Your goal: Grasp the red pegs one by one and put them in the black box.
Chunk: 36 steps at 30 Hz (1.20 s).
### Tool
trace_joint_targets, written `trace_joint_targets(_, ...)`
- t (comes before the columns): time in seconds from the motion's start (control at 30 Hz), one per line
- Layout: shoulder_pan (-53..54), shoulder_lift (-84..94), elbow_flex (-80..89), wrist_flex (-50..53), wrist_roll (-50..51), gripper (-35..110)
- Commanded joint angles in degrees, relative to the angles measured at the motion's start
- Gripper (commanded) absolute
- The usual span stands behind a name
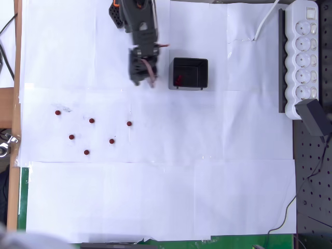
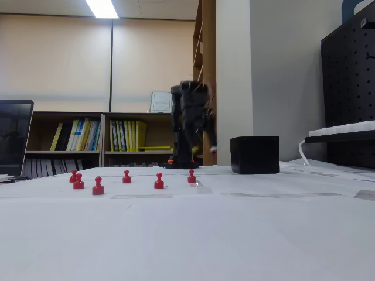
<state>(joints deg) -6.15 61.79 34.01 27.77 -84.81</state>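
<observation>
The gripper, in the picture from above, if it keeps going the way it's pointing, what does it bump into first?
The gripper points down the overhead picture and seemingly downward too, so it would probably meet bare white paper first. The nearest red peg lies a little left of that line. Depth is unclear.

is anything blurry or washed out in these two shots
Overhead view: the gripper is smeared by motion blur, white paper bright but the red pegs sharp. Fixed view: the arm is blurred, the ceiling light blown out.

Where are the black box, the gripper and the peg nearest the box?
black box (image 1: 199, 65): overhead view, its rim.
gripper (image 1: 151, 79): overhead view, between the fingertips.
nearest red peg (image 1: 129, 123): overhead view, its top.
</observation>
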Motion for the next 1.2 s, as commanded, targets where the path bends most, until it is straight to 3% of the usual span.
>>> trace_joint_targets(0.0, 1.0, -1.4, -6.9, -26.4, -0.4, 17)
trace_joint_targets(0.13, 3.2, 4.2, -17.8, -50.2, 0.3, 19)
trace_joint_targets(0.4, 6.6, 20.7, -18.5, -70.6, -1.4, 19)
trace_joint_targets(0.77, 7.5, 41.4, -5.6, -81.5, -1.5, 19)
trace_joint_targets(1.17, 5.9, 52.6, 7.8, -82.1, -2.1, 19)
